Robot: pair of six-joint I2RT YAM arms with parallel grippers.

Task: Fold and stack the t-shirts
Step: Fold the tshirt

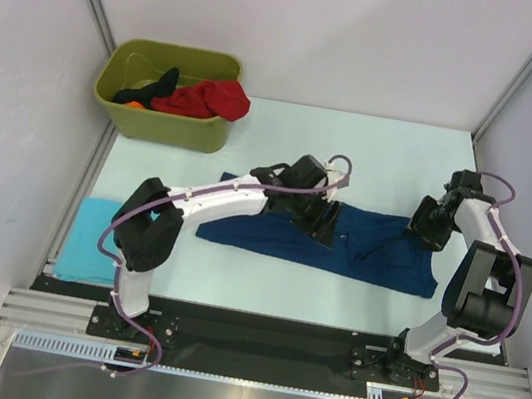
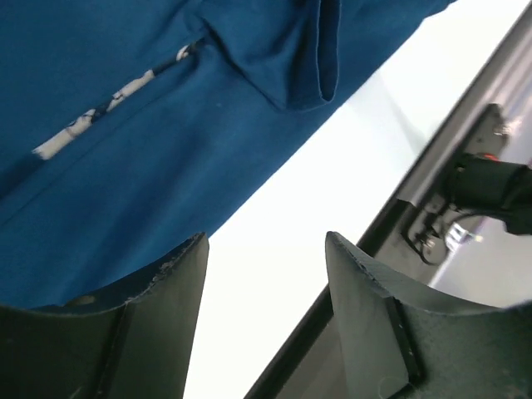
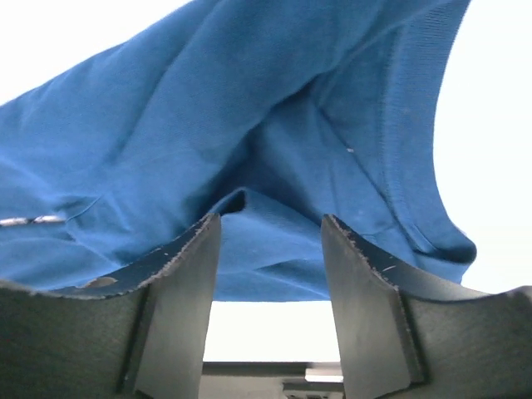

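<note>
A navy blue t-shirt [image 1: 369,254] lies folded into a long band across the middle of the table. It covers the upper left of the left wrist view [image 2: 166,150], where a strip of grey-white print shows, and much of the right wrist view [image 3: 274,125]. My left gripper [image 1: 326,224] is open over the shirt's middle, its jaws empty. My right gripper [image 1: 421,229] is open at the shirt's far right corner, jaws empty with cloth beyond them. A folded light turquoise t-shirt [image 1: 89,240] lies at the left edge. Red [image 1: 209,99] and black [image 1: 155,83] t-shirts lie in the bin.
An olive-green plastic bin [image 1: 161,125] stands at the back left. White walls close the table at the back and both sides. A black rail [image 1: 255,332] with the arm bases runs along the near edge.
</note>
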